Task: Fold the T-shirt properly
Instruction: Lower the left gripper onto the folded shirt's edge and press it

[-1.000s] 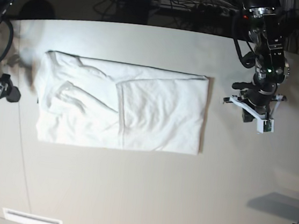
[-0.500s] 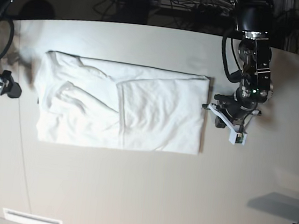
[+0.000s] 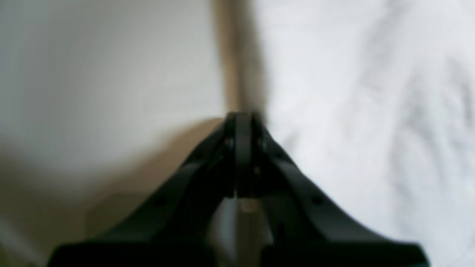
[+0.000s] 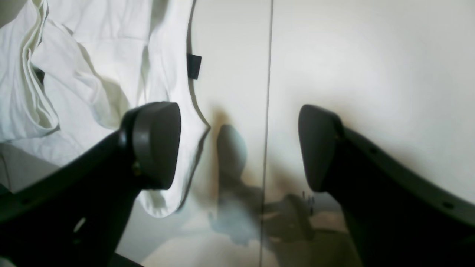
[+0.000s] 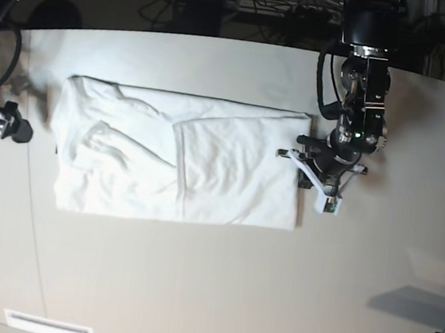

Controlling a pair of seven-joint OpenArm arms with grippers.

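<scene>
**Left claw closes in on shirt's hem edge, right claw parked open**

Base view: left gripper has swept in from clear table over the last second and now hangs over the edge of the large white short-sleeved cotton T-shirt. Shirt lies plain side up on the pale off-white table, already folded into a rough rectangle, sleeve folds bunched at the far end from this claw. No print visible. Right gripper sits at the opposite end, just beyond the collar side, barely shifted.

Left wrist view: blurry, but the black jaws meet at the tip, fully closed, nothing between them. Left claw tip sits right at the shirt border: cloth on one side of it, bare table on the other.

Right wrist view: right claw jaws spread wide, empty. One finger overlaps the shirt's edge, the other is over bare table. Small black neck label just ahead of the claw.

Judgement: approach for the next fold is under way; the closed tip probably means sliding under or pressing the edge, and it must open before any pinch.
</scene>
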